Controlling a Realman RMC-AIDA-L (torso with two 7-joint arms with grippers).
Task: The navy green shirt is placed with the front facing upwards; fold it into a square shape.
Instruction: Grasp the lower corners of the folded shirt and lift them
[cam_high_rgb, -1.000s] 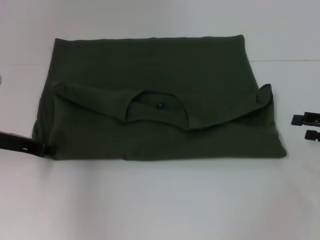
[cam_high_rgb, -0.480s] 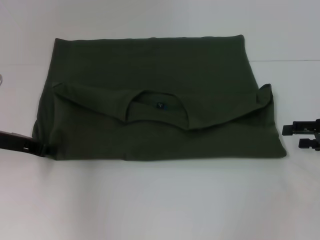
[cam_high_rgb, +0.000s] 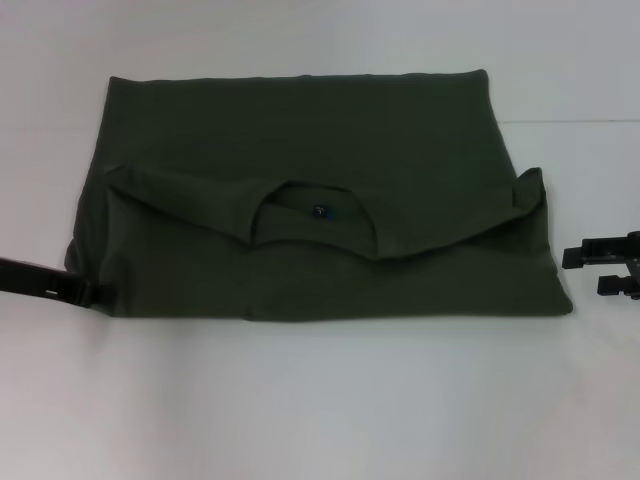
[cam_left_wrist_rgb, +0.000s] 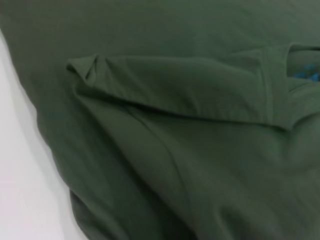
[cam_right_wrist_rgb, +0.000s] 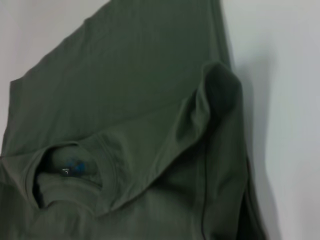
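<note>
The navy green shirt (cam_high_rgb: 310, 200) lies flat in the middle of the white worktop (cam_high_rgb: 320, 400), folded into a wide band with the collar (cam_high_rgb: 315, 215) facing up. The left tool (cam_high_rgb: 80, 292) touches the shirt's near left corner; I cannot tell if it is clenched. The right tool (cam_high_rgb: 605, 270) is released, just beside the shirt's right edge, not touching.

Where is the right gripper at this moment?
In the head view, the right gripper sits at the right edge, fingers open, just off the shirt's near right corner, not touching.
</note>
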